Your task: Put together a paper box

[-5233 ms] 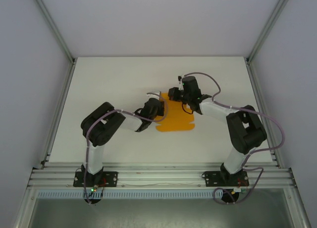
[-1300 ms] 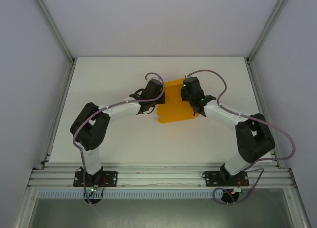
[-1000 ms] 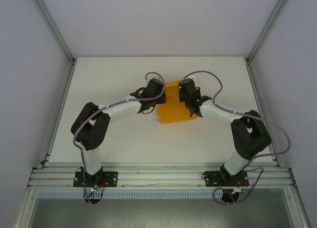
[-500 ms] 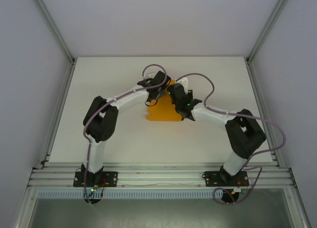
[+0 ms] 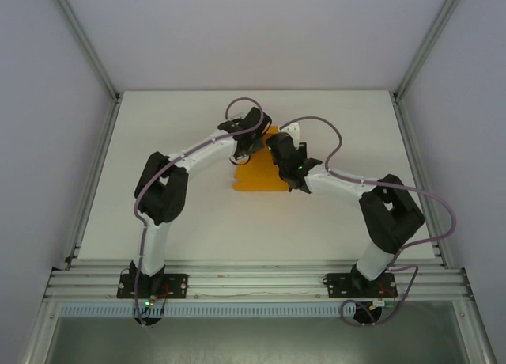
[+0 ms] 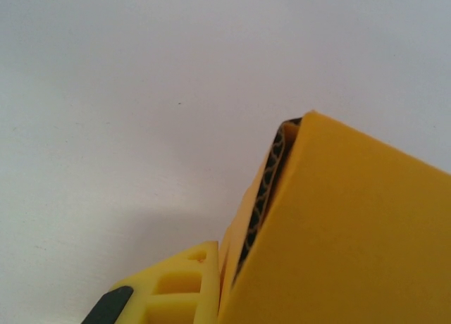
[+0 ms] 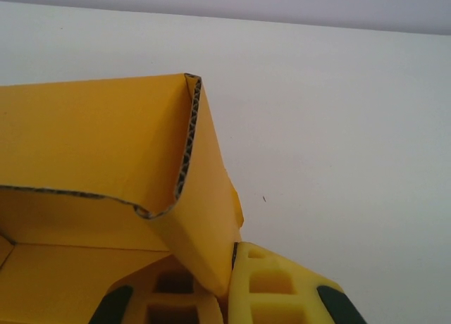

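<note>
On the white table [image 5: 158, 142], toward its far middle, the paper box [image 5: 254, 180] lies partly folded, its far end raised between the arms. The left gripper [image 6: 224, 290] and right gripper [image 7: 229, 285] each pinch a corrugated wall. The step looks like standing the walls up; next, they likely need folding inward and their tabs tucking.
</note>
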`<state>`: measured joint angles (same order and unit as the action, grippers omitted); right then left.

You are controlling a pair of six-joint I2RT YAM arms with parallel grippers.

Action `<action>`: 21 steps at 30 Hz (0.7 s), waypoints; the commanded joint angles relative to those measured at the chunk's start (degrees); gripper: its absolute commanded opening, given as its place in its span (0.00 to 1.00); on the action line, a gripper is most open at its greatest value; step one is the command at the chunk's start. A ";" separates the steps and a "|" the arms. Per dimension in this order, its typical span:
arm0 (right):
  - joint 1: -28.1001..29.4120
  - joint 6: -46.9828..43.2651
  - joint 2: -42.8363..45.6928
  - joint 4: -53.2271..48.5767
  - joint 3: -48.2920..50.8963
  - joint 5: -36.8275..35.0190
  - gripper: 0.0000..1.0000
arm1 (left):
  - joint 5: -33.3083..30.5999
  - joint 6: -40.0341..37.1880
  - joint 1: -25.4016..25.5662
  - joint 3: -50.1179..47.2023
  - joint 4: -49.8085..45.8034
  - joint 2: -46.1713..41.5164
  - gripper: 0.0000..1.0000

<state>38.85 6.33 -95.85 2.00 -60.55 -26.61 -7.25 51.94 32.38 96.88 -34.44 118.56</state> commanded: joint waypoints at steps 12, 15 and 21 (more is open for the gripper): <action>-0.09 2.88 1.50 2.79 -1.15 -4.29 0.00 | 8.86 -10.60 -2.06 -20.47 18.70 -17.91 0.61; -0.40 3.11 1.54 1.39 -1.77 -3.13 0.00 | 11.00 -12.82 -1.97 -20.99 18.88 -19.02 0.63; -1.23 4.57 3.33 -0.14 -1.67 1.00 0.00 | 9.33 -15.94 -2.04 -23.14 20.36 -19.31 0.61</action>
<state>38.17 8.88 -95.39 3.60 -60.66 -27.18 2.39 39.44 30.70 74.46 -15.55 99.55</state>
